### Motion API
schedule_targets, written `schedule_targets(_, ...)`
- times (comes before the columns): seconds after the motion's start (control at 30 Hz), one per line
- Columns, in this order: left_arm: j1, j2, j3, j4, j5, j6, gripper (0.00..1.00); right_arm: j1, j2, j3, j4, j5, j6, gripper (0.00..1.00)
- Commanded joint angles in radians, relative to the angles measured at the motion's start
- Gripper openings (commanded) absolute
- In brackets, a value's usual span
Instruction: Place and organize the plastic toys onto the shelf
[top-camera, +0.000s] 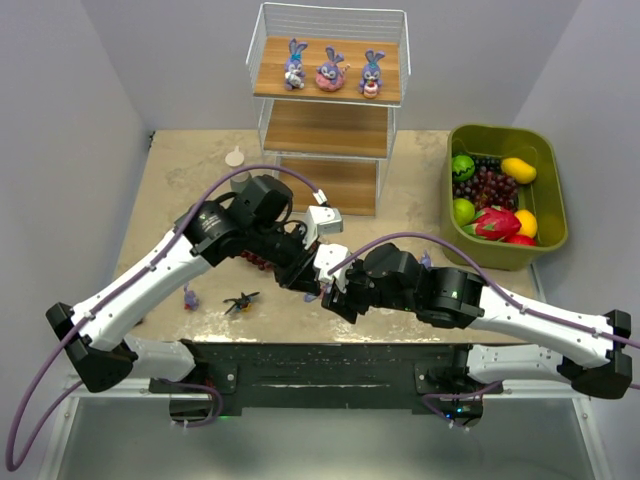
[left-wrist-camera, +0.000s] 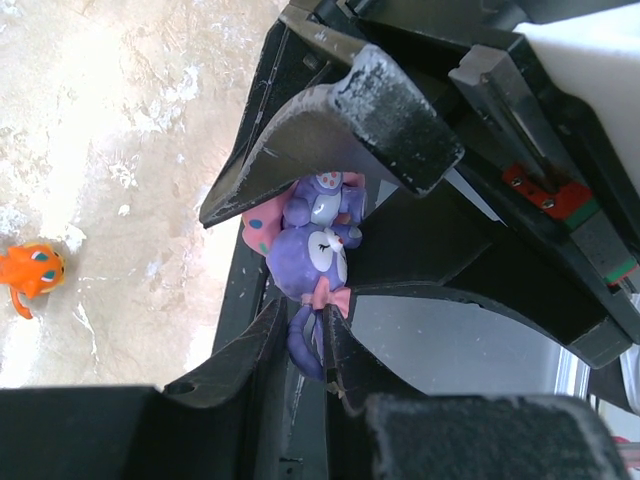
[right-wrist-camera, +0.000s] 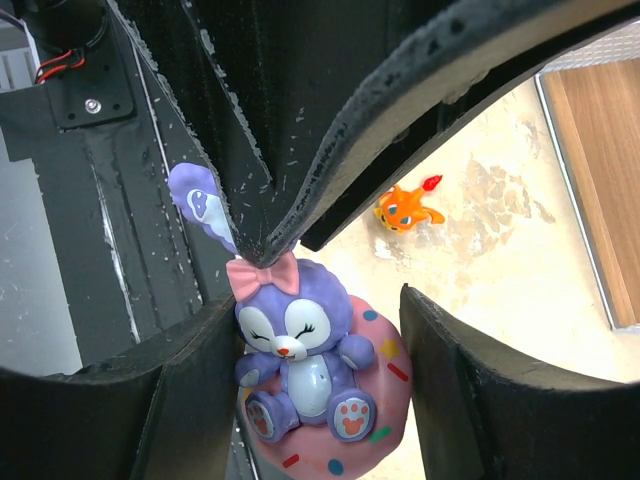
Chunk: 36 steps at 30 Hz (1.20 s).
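Your left gripper (top-camera: 303, 272) was clamped on the ear of the purple ring bunny (right-wrist-camera: 300, 350), held well above the table (top-camera: 180, 170) in front of the shelf (top-camera: 325, 128). Your right gripper (top-camera: 335, 290) straddled it, but I couldn't tell whether it gripped.

Twin white-and-black arms, purple cables all over

Left arm (top-camera: 150, 275) and right arm (top-camera: 530, 315) are the same build: white shell links, chunky black joints, black bases; a purple cable (top-camera: 30, 400) loops off each; tiny green light (top-camera: 452, 293) on the right arm's black joint; left gripper fingers (left-wrist-camera: 400, 100) are dark, curved, scuffed whitish; right gripper fingers (right-wrist-camera: 480, 400) black and speckled too; red and black wires (right-wrist-camera: 55, 62) and a screw (right-wrist-camera: 92, 105) on a black plate; red and green tabs (left-wrist-camera: 545, 190).
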Motion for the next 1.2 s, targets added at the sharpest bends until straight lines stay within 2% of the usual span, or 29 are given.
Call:
schedule_targets(0.0,0.001,0.009,0.011,0.015,-0.015,0.003,0.16,0.006,-0.01,-0.008,0.058,0.04,0.026,0.0)
schedule_targets(0.03,0.001,0.012,0.012,0.015,-0.017,0.003,0.23,0.006,-0.013,-0.011,0.061,0.044,0.032,0.0)
schedule_targets(0.1,0.001,0.012,0.018,0.017,-0.026,0.003,0.25,0.006,-0.016,-0.02,0.08,0.049,0.046,0.0)
schedule_targets(0.13,0.001,0.011,0.021,0.015,-0.032,0.003,0.33,0.006,-0.017,-0.023,0.087,0.052,0.052,0.0)
schedule_targets(0.2,0.001,0.007,0.031,0.018,-0.048,0.003,0.41,0.004,-0.025,-0.037,0.11,0.061,0.069,0.0)
schedule_targets(0.23,0.001,0.004,0.035,0.02,-0.055,0.003,0.5,0.006,-0.028,-0.042,0.118,0.064,0.077,0.0)
schedule_targets(0.3,0.0,0.001,0.044,0.022,-0.084,-0.027,0.56,0.006,-0.036,-0.051,0.138,0.073,0.095,0.0)
schedule_targets(0.33,0.001,-0.003,0.047,0.029,-0.097,-0.03,0.62,0.006,-0.039,-0.054,0.146,0.078,0.103,0.0)
schedule_targets(0.4,0.001,-0.009,0.052,0.035,-0.114,-0.034,0.65,0.006,-0.043,-0.063,0.162,0.083,0.117,0.0)
schedule_targets(0.53,0.001,-0.023,0.069,0.052,-0.154,-0.046,0.78,0.006,-0.043,-0.071,0.169,0.103,0.134,0.0)
schedule_targets(0.6,0.001,-0.031,0.075,0.058,-0.172,-0.053,0.8,0.006,-0.043,-0.075,0.176,0.109,0.134,0.0)
schedule_targets(0.87,0.003,-0.075,0.113,0.084,-0.273,-0.09,1.0,0.004,-0.036,-0.097,0.205,0.153,0.206,0.0)
schedule_targets(1.0,0.004,-0.103,0.113,0.129,-0.321,-0.119,0.99,0.004,-0.034,-0.101,0.215,0.173,0.218,0.0)
schedule_targets(1.17,0.004,-0.131,0.092,0.17,-0.243,-0.115,1.0,0.004,-0.036,-0.101,0.215,0.192,0.226,0.0)
